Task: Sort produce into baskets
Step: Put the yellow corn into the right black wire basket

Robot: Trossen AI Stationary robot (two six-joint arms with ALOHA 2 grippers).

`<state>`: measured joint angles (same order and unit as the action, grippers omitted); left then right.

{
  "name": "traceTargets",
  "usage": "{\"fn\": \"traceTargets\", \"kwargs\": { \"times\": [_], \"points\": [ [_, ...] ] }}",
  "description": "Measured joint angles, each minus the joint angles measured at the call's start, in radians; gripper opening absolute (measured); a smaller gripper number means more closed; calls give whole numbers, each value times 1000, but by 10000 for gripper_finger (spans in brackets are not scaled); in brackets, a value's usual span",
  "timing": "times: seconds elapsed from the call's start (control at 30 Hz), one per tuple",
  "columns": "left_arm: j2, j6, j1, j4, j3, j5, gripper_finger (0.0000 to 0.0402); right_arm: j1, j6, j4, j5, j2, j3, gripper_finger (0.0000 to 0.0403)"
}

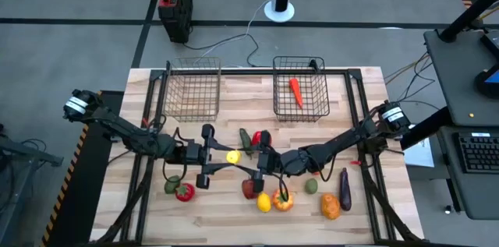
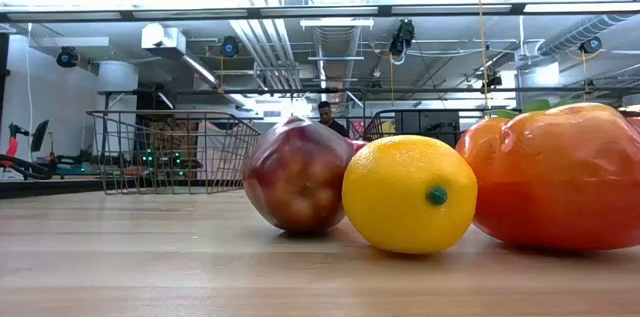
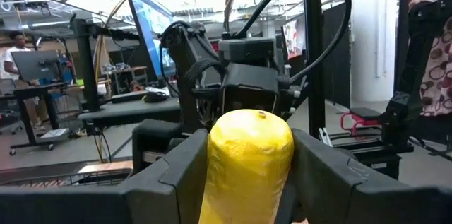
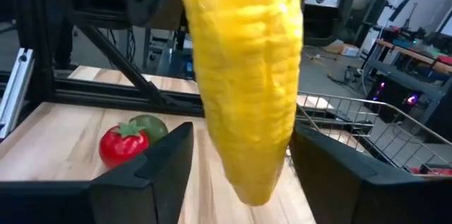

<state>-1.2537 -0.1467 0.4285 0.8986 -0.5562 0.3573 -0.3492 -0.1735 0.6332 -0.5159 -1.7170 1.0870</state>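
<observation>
Wooden table (image 1: pixel 234 208) in cluttered workshop, produce (image 2: pixel 408 194) near its front edge

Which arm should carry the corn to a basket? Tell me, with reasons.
Probably right: the left gripper holds the corn, but the open right gripper flanks it and sits nearer the basket holding the carrot.

Wooden table (image 1: pixel 234 208): two wire baskets (image 1: pixel 189 89) at back, loose produce (image 1: pixel 265 201) near front edge.
</observation>
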Motion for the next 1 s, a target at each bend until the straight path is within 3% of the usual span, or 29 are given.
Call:
{"fn": "traceTargets", "kwargs": {
  "times": [0.33,0.7,1.0],
  "points": [
    [7,9,-3,2,-7,21,184,7,11,-2,0,4,0,97],
    [28,32,-1,-21,-6,73,249,9,113,-103,-19,46,0,102],
    [146,90,0,-296,-4,154,258,62,391,-505,-165,218,0,102]
  ]
}}
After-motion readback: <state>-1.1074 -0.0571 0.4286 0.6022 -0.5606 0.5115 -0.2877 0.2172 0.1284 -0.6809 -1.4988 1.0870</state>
